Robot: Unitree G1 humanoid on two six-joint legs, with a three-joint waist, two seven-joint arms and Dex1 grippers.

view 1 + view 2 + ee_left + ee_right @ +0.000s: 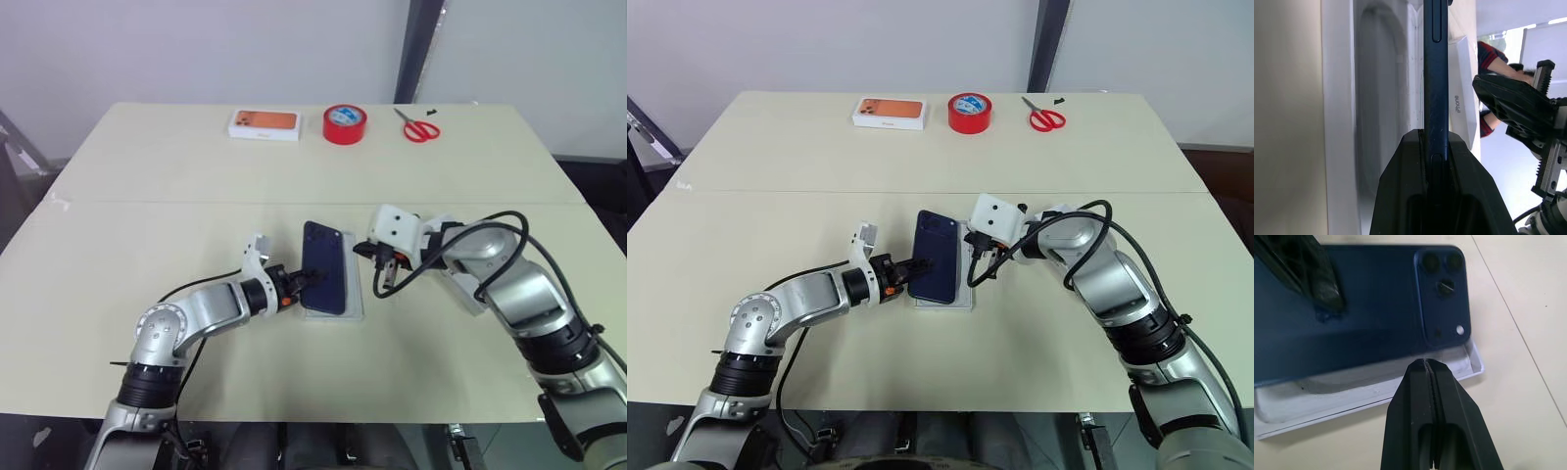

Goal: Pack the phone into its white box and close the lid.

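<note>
The phone [325, 267] is slim, dark navy, camera cluster at its far corner, held tilted just over a white tray [1371, 387] at table centre. My left gripper [306, 281] reaches in from eight o'clock, pinching the phone's edge. My right gripper [1426, 368], pressed together, sits at three o'clock. At twelve lie an orange-printed box [264, 123], tape [345, 124] and scissors [419, 127].
</note>
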